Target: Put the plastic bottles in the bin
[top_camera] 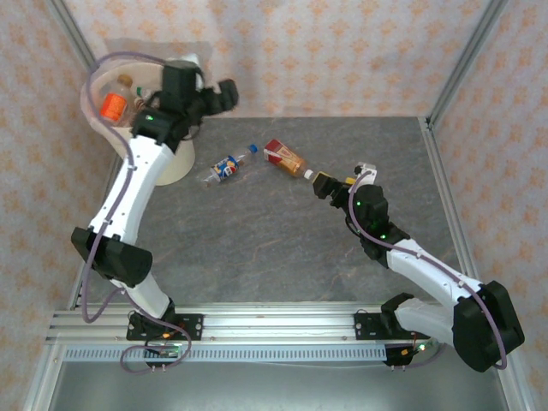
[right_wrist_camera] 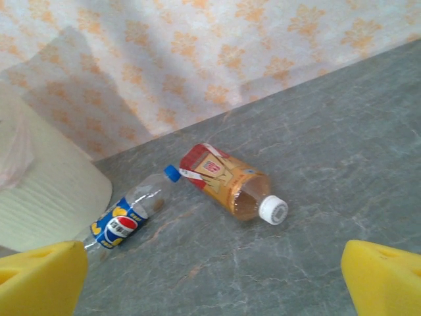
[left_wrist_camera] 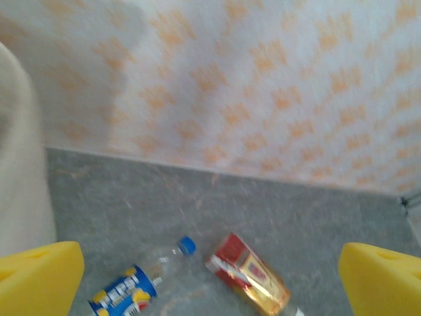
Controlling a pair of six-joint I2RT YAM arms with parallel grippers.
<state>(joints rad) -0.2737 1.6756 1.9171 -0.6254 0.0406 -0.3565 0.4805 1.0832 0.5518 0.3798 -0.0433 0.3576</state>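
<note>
Tabletop (top_camera: 282, 257) grey, marbled; orange-patterned wallpaper (top_camera: 342, 51) behind.

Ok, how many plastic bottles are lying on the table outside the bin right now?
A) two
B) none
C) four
A: a blue-capped Pepsi bottle and a white-capped bottle with a red label lie side by side on the grey table, just right of the bin.
</note>
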